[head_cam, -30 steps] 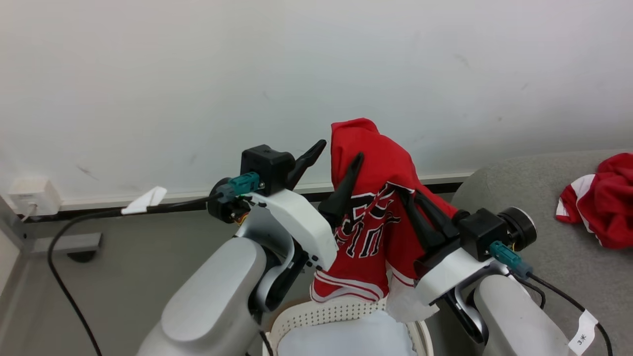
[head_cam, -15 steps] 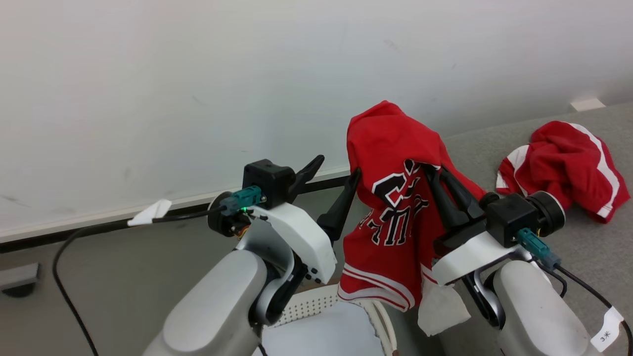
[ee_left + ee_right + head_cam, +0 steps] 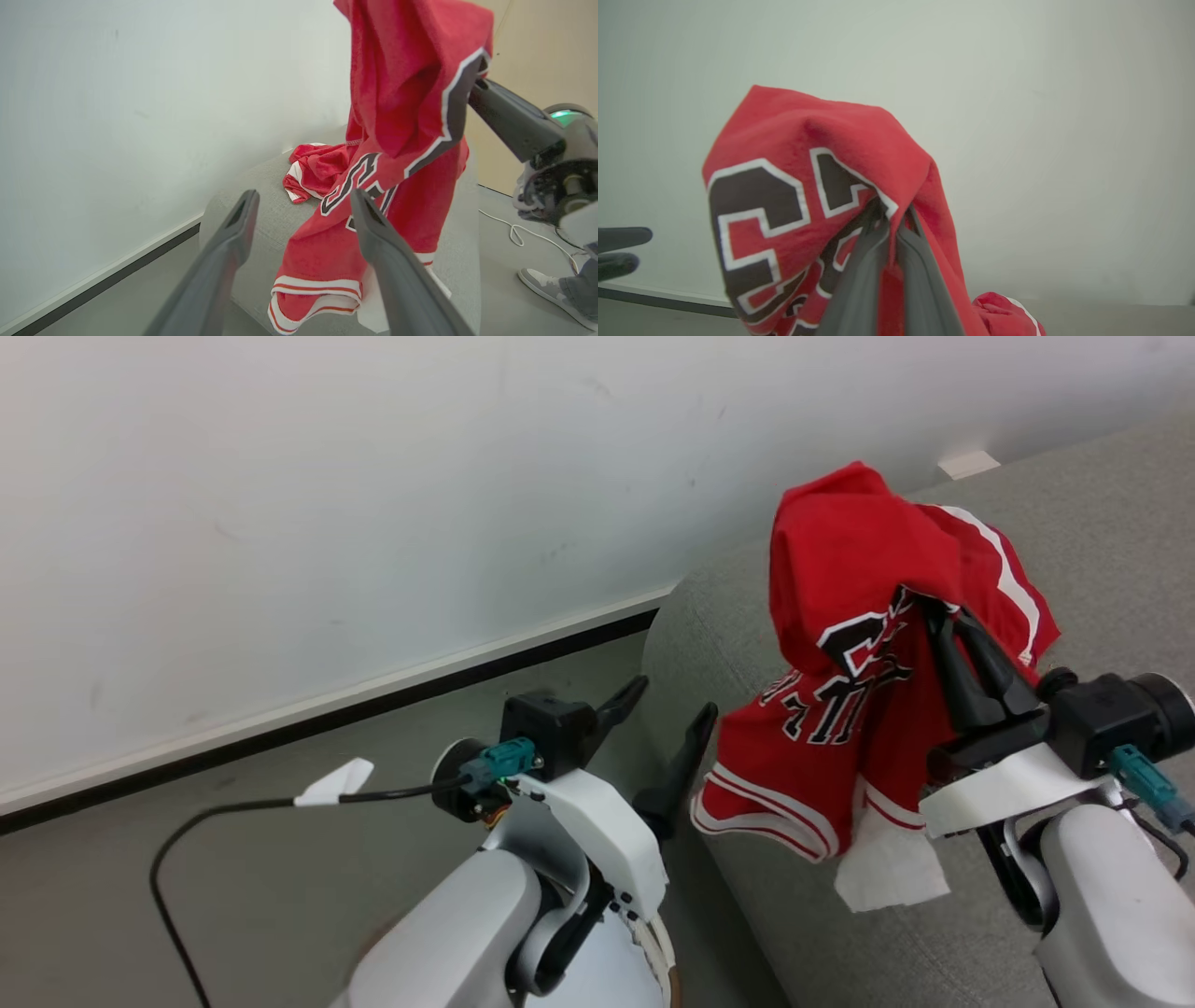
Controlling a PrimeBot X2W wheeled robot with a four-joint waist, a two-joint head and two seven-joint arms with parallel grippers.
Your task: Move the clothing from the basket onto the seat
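Note:
My right gripper is shut on a red jersey with black-and-white lettering. The jersey hangs from it in the air above the left end of the grey seat. Its fingertips are wrapped in the cloth. A second red garment with white trim lies crumpled on the seat behind. My left gripper stands open and empty just left of the jersey's hem, not touching it. A sliver of the basket's rim shows under my left forearm.
A white wall with a dark baseboard runs behind, with grey floor to the left of the seat. A white tag hangs below the jersey. A person's shoe and a white cable are on the floor beyond the seat.
The head view has swung right, so the basket has slid almost out of the picture. My right gripper has carried the jersey from above the basket to over the seat. The left gripper stayed open.

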